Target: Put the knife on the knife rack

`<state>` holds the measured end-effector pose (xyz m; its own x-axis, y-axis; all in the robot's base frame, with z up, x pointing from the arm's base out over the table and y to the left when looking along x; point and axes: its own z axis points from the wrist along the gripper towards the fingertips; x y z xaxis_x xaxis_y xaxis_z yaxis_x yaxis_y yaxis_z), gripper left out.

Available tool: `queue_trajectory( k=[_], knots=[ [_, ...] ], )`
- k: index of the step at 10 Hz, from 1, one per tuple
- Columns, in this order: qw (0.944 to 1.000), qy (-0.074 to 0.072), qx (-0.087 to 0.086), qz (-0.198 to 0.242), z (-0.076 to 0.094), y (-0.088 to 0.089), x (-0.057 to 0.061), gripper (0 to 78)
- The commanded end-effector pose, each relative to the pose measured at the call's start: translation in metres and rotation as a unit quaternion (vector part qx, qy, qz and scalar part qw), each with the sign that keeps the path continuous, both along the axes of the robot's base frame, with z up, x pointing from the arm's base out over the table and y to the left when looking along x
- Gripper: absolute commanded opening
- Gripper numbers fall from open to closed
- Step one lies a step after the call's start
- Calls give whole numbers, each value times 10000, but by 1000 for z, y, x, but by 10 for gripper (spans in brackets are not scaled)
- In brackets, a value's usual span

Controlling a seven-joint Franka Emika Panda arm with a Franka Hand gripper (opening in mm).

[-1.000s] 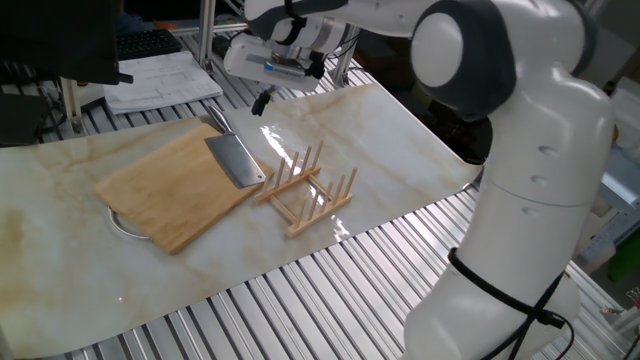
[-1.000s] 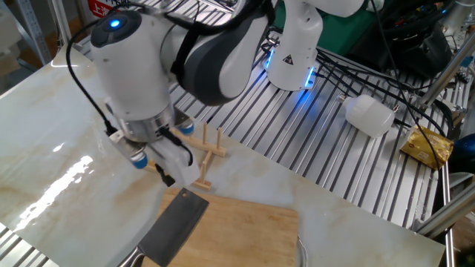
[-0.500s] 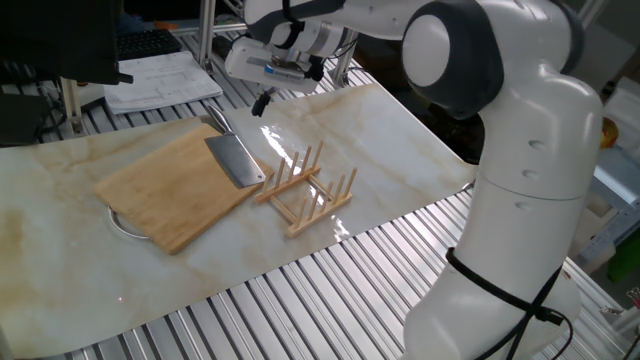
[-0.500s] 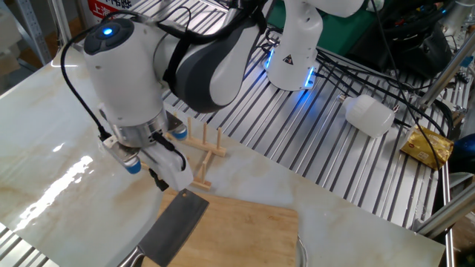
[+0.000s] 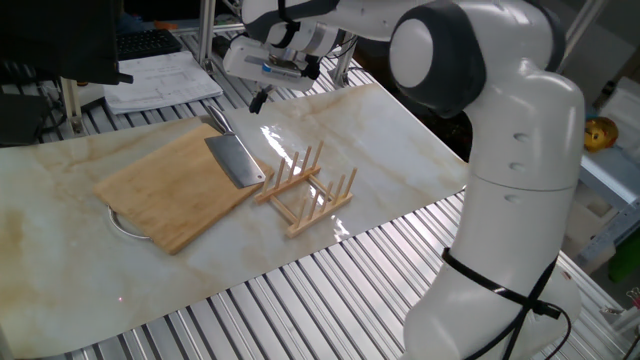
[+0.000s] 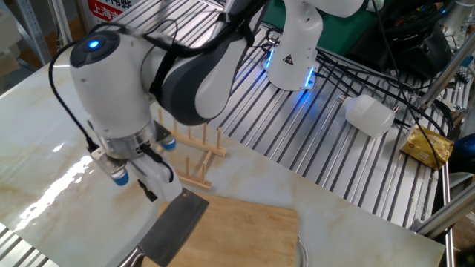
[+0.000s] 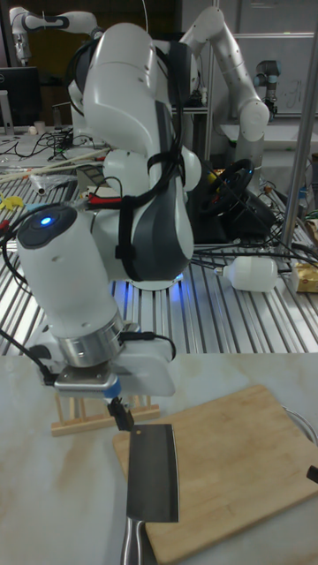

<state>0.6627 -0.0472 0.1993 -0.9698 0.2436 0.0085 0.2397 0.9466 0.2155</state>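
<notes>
The knife point(image 5: 236, 160) lies flat on a bamboo cutting board point(image 5: 170, 190), its broad grey blade point(image 7: 152, 472) toward the knife rack point(image 5: 305, 190) and its metal handle point(image 5: 215, 123) pointing away. The rack of light wooden pegs point(image 6: 194, 159) stands on the marble mat just beyond the board's edge. My gripper point(image 7: 123, 417) hangs low over the mat beside the blade's long side, touching neither blade nor rack. Its dark fingers are together with nothing between them. From the side, my gripper point(image 5: 260, 100) sits above and behind the knife.
A metal ring point(image 5: 125, 225) pokes out from under the board. Papers point(image 5: 160, 80) lie behind the mat. A white bottle point(image 6: 369, 116) and a yellow packet point(image 6: 428, 147) rest on the slatted table. A second robot base point(image 6: 295, 44) stands nearby.
My gripper has slid away from the rack along the mat, toward the knife's side of the board, and dropped a little. Knife, board and rack have not moved.
</notes>
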Motion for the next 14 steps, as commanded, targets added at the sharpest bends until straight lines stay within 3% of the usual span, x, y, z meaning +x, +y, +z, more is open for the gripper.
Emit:
queue_trajectory(
  k=[1, 5, 6, 7, 14],
  knots=[
    [10000, -3, 23, -11, -4, -2, 9, 0],
    [9999, 33, 114, -116, -12, -5, 21, 0],
    [9998, 35, 122, -124, -13, -5, 22, 0],
    [9994, 76, 248, -238, -13, -5, 22, 0],
    [9990, 142, 266, -329, -12, -5, 23, 0]
  ],
)
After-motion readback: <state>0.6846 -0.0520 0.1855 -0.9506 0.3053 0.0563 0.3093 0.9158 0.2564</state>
